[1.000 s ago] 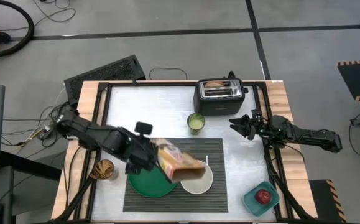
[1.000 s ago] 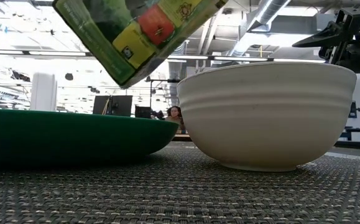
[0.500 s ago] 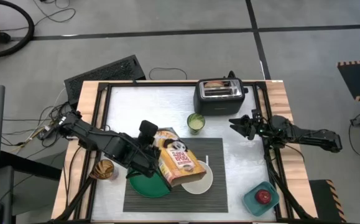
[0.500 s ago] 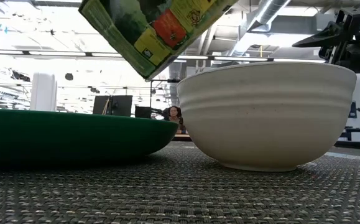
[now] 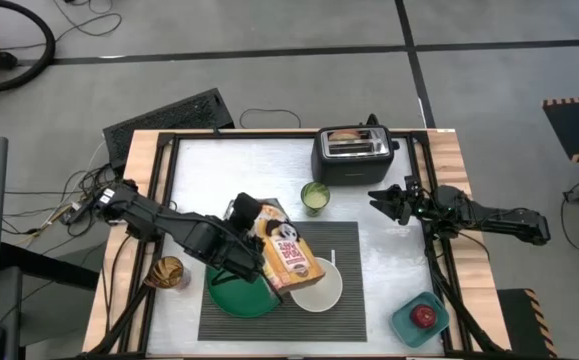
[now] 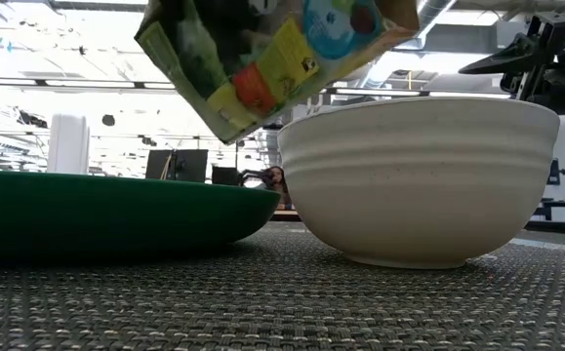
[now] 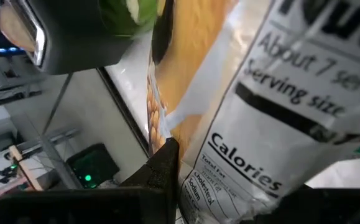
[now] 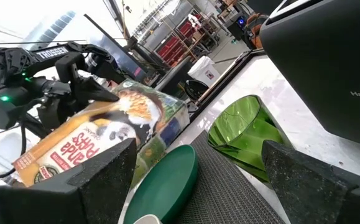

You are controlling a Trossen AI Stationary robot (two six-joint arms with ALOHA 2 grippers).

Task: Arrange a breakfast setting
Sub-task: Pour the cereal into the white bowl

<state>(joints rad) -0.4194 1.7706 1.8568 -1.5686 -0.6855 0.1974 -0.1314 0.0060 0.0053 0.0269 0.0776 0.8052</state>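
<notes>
The left gripper (image 5: 252,252) pinches one tilted orange-and-green cardboard cereal box (image 5: 287,258) above one white ribbed bowl (image 5: 321,288) and one round green plate (image 5: 240,296), both on one dark ribbed rectangular placemat (image 5: 344,240). The right gripper (image 5: 383,200), fingers spread, waits over bare tabletop beside one black toaster (image 5: 354,153).

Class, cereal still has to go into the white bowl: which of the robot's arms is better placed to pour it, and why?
The left. Its gripper holds the cereal box tilted over the white bowl. The right gripper waits open beside the toaster, away from the bowl.
</notes>
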